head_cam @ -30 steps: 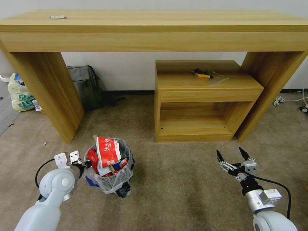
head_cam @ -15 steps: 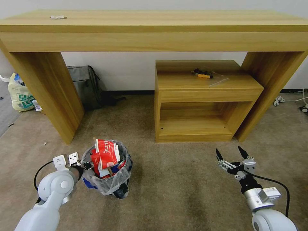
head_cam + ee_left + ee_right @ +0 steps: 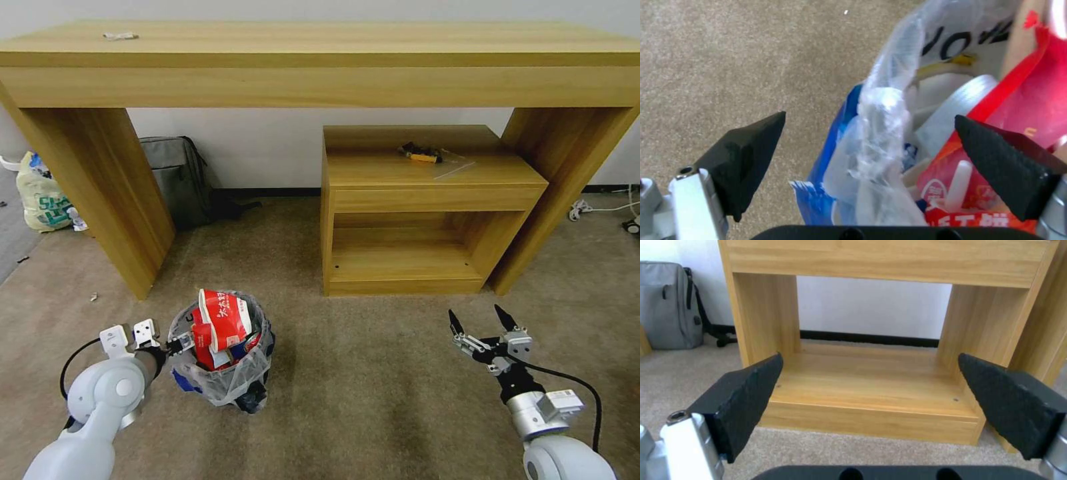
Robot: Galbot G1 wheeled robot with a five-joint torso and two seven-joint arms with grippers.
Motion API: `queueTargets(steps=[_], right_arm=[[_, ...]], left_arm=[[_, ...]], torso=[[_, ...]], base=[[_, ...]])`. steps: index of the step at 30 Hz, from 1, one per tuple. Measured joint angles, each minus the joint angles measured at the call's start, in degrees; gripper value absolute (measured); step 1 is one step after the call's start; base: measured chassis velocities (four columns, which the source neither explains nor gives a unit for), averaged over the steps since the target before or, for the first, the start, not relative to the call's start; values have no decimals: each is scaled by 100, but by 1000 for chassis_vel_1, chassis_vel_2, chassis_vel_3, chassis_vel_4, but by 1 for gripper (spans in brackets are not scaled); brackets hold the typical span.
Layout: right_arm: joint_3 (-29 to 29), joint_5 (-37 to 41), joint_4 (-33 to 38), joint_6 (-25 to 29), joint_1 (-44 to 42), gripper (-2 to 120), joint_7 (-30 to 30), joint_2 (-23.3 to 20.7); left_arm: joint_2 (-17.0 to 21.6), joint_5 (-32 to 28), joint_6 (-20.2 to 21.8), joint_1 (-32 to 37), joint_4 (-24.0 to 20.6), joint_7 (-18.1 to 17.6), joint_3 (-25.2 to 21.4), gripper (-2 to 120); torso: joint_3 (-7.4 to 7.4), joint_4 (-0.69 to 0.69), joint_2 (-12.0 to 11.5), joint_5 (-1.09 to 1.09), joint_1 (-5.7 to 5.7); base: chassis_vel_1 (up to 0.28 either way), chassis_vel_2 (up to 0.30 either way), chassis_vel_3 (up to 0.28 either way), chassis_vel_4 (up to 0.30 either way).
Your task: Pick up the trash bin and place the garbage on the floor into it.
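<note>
Overhead, the trash bin (image 3: 223, 363) is sitting on the floor (image 3: 373, 393), garbage (image 3: 223, 323) heaped in it, with the left gripper (image 3: 181, 343) at its rim. Farther right, the right gripper (image 3: 477, 320) is hovering, fingers parted. Left wrist: spread fingers (image 3: 746, 160) are straddling the bag-lined rim (not clamping). Right wrist: released fingers (image 3: 744, 398) are facing a small wooden cabinet (image 3: 871, 380).

Pale grey-white rounded arms, black cables, silver wrists, black pointed claw fingers (image 3: 746, 400).
</note>
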Motion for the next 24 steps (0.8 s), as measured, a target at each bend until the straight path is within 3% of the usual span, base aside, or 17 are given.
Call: queueTargets(steps=[9, 24], right_arm=[[-28, 26, -11, 8, -36, 100, -26, 5], [-20, 79, 14, 9, -22, 100, -26, 6]], left_arm=[[312, -377, 1, 135, -255, -157, -152, 100], [365, -774, 0, 205, -490, -489, -404, 100]], torso=[[0, 0, 0, 0, 0], [0, 0, 0, 0, 0]], base=[[0, 0, 0, 0], [0, 0, 0, 0]])
